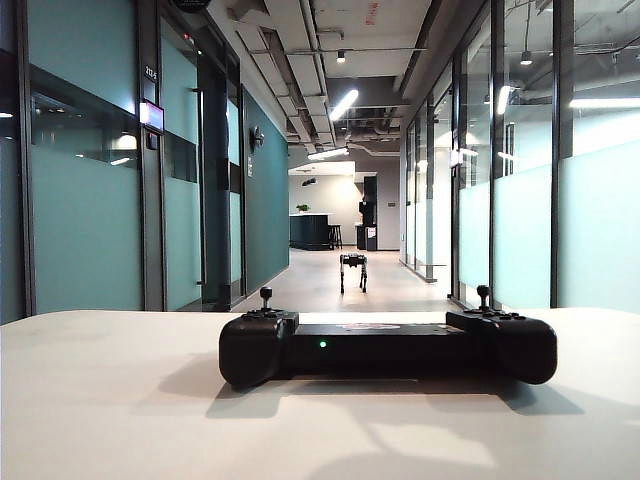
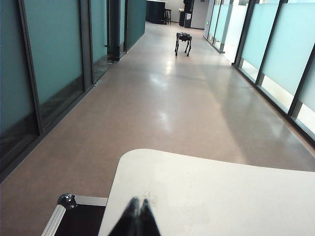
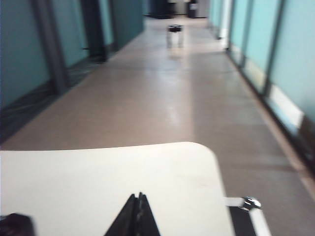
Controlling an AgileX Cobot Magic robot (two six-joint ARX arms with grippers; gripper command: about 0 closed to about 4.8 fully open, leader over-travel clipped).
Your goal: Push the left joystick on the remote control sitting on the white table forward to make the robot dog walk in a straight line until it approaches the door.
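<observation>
remote control sitting flat on the white table, near the far edge, green light glowing on the middle bar. left joystick poking straight up from the left bulge, untouched, nothing near it. robot dog standing well down the corridor on all fours, between the teal glass walls, small against the dark counter behind it. also caught in the left wrist view, far up the shiny floor. left gripper hanging over the near part of the table, fingers pinched tight together, grasping nothing. right gripper likewise clenched, tips pressed shut, empty, hovering over the table near its rounded corner, well apart from the controller. right wrist view blurred.
</observation>
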